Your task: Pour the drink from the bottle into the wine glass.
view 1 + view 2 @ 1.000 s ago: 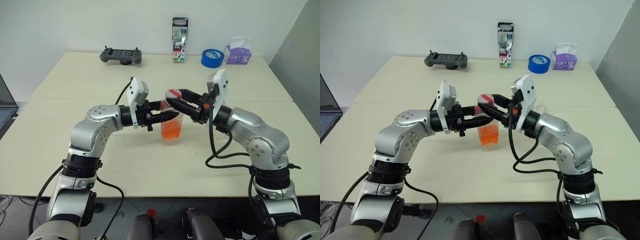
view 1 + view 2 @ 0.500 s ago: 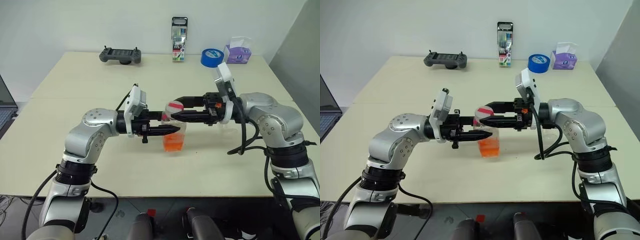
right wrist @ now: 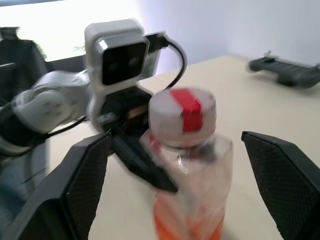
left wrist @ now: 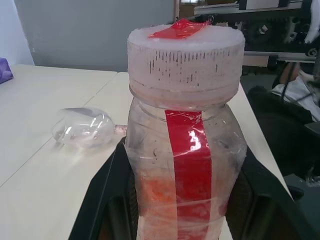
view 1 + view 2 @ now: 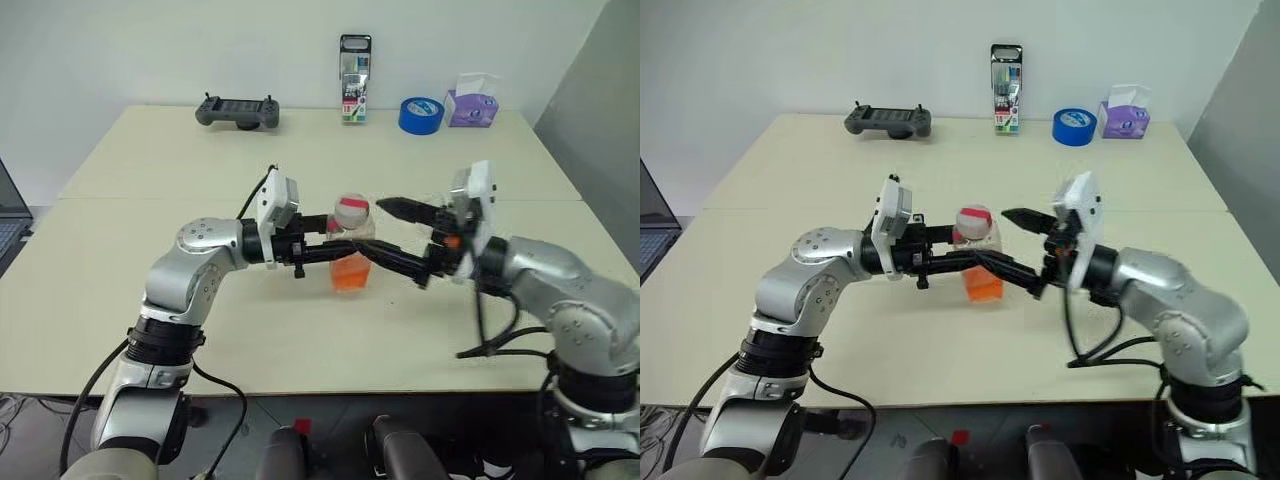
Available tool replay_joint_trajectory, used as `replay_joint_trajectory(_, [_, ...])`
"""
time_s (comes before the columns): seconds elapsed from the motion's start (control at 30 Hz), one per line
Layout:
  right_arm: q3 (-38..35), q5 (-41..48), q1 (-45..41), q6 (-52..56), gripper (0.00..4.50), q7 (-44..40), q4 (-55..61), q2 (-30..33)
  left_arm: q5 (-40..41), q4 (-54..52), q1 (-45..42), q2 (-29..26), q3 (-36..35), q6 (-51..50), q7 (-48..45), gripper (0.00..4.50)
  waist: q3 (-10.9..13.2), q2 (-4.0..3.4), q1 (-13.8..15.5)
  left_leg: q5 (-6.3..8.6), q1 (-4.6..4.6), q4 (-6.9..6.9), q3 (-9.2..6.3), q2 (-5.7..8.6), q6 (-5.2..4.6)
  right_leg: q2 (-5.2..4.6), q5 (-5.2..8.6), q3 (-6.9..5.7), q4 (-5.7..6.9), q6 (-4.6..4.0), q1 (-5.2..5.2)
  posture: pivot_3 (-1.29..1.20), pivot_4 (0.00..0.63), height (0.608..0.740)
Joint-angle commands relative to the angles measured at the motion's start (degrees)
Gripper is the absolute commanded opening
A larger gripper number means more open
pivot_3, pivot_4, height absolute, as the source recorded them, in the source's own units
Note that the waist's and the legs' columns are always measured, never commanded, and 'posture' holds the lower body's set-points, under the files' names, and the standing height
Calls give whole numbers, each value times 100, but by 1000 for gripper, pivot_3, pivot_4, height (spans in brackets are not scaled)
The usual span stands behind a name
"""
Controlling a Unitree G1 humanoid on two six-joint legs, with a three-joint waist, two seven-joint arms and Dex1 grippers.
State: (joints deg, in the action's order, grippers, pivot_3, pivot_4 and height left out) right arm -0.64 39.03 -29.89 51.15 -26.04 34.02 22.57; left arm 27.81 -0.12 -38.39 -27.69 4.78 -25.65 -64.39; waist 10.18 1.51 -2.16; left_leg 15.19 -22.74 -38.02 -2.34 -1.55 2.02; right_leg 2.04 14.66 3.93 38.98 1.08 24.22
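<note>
- At table centre [image 5: 150, 290]: bottle [image 5: 350, 245] upright, long axis vertical, cap [image 5: 351, 211] on, drink [image 5: 350, 277] low inside; clamped round the body by left gripper [image 5: 345, 253], reaching in level from the left.
- Just right of the cap: right gripper [image 5: 385, 233], spread wide, one finger [image 5: 408, 211] beside the cap, the other low across the bottle; nearer arm for unscrewing.
- Beyond the right arm: glass [image 4: 85, 131], lying on its side, apart from the bottle.
- Against a second ago: right jaws then narrow around the cap, now wide apart and drawn back to the right; left grip unchanged.
</note>
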Motion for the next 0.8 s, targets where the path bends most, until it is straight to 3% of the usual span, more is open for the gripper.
replay_joint_trajectory(0.03, [88, -408, 58, -289, 4428, 711, 188, -359, -53, -24, -229, 80, -17, 208, 21, 1772, 0, 0, 10, 0, -3, 1, 0, 0, 0, 0, 0, 1, -1, 0, 2, 0, 150, 740])
replay_joint_trajectory(0.33, [95, -275, 297, -450, 4428, 970, 313, -833, -89, 62, -312, 87, -30, 164, -73, 1772, 0, 0, 27, 0, -9, -1, 4, 1, 0, -17, -1, 4, -2, -1, 5, 0, 150, 740])
replay_joint_trajectory(0.8, [2, 122, -128, -349, 4428, 1097, 320, -859, -100, 26, -261, -31, -66, 168, -50, 1772, 1, -1, 25, 0, -8, -1, 2, 2, 0, -10, -1, 1, -1, -1, 5, 0, 150, 740])
